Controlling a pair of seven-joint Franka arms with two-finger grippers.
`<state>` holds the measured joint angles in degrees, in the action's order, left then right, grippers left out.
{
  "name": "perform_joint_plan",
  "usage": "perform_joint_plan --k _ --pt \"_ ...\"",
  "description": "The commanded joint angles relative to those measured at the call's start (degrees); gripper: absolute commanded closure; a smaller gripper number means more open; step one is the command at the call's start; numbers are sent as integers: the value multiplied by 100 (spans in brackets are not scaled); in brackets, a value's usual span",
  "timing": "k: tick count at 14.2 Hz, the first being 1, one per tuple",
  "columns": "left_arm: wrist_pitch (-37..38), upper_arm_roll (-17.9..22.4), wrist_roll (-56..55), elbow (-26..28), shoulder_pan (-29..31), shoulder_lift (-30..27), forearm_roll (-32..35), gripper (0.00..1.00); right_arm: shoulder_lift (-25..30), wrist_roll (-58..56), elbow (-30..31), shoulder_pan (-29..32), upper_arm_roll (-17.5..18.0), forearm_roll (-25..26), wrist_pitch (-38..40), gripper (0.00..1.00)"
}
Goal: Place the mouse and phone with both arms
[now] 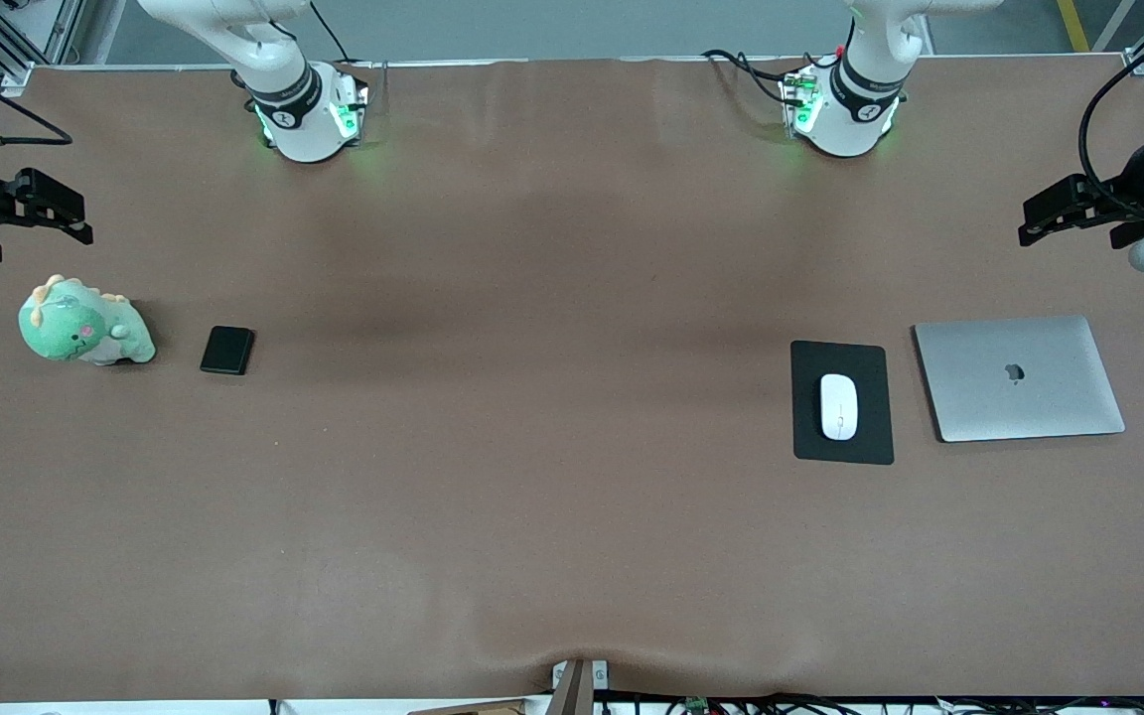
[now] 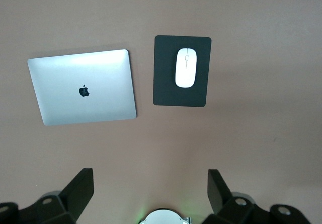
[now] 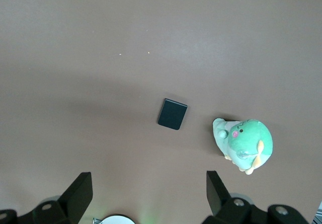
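The left hand (image 1: 1034, 223) hangs in the air over bare bench (image 1: 552, 516) at the left arm's end, up near the edge where the bases stand. Its two fingers (image 2: 80, 186) are spread wide apart, with brown bench surface and part of a white arm base showing between them. It holds nothing and touches nothing.

The right hand (image 1: 75, 220) hangs the same way over the right arm's end of the bench. Its fingers (image 3: 80, 191) are also spread fully, empty, touching nothing.

The mouse (image 1: 838, 406) lies on a black mat (image 1: 810, 437) toward the left arm's end. It sits within the mat's outline, about centred, with its long axis running along the mat's long side. In the left wrist view the mouse (image 2: 185, 67) shows whole on the mat (image 2: 166, 83), with the closed silver laptop (image 2: 83, 87) just beside the mat and a narrow strip of bench between them. Mat and laptop lie nearer the front camera than the left hand's spot over the bench.

The phone (image 1: 226, 350) lies flat on the bench toward the right arm's end, slightly askew to the bench edge. A green plush dinosaur (image 1: 80, 323) stands near it, closer to the bench's end, not touching it. The right wrist view shows the phone (image 3: 172, 114) and the dinosaur (image 3: 244, 143) apart from each other, with bare bench between them and the hand's fingers.

Phone and mouse are well apart, at opposite ends of the bench.
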<state>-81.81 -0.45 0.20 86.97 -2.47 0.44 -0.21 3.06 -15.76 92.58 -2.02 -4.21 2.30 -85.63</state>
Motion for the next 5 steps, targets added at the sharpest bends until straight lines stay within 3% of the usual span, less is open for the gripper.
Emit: perform_joint_plan --k 1,5 --pt "7 -25 103 21 -25 -27 -15 0 116 -85 49 -70 -28 174 -24 0" --pt "7 -34 59 13 -34 -18 -15 0 116 -85 49 -53 -28 174 -15 0"
